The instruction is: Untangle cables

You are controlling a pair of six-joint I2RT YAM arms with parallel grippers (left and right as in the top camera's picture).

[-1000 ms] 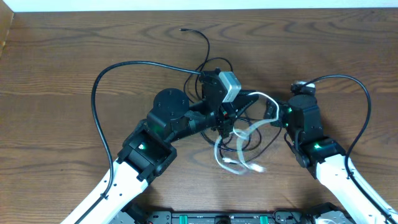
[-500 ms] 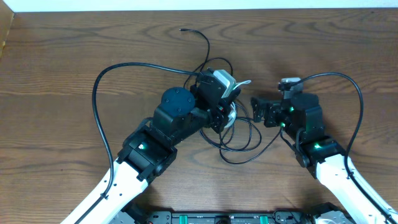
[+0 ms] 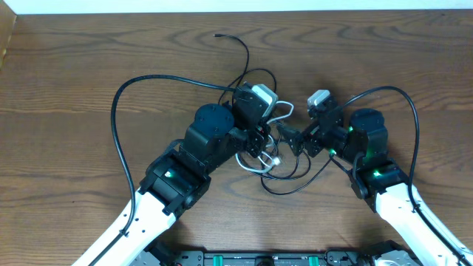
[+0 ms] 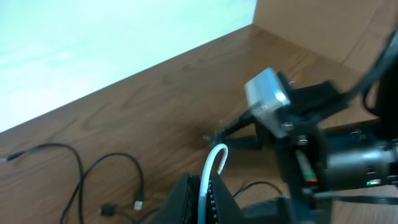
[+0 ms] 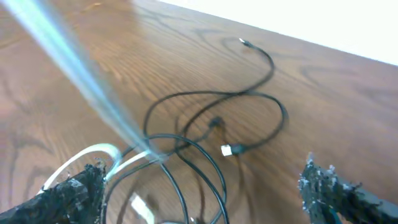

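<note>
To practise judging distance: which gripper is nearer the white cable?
Left. The left gripper is shut on the white cable; the right gripper hangs open close beside it.

The table [image 3: 74, 89] is brown wood with a clear grain and fills nearly the whole overhead view. A thin black cable [image 3: 247, 53] lies on it in loose loops at the centre, one plug end [image 3: 217, 35] reaching toward the upper middle. Whether the white cable [image 4: 208, 163] at the centre touches the wood cannot be told.
</note>
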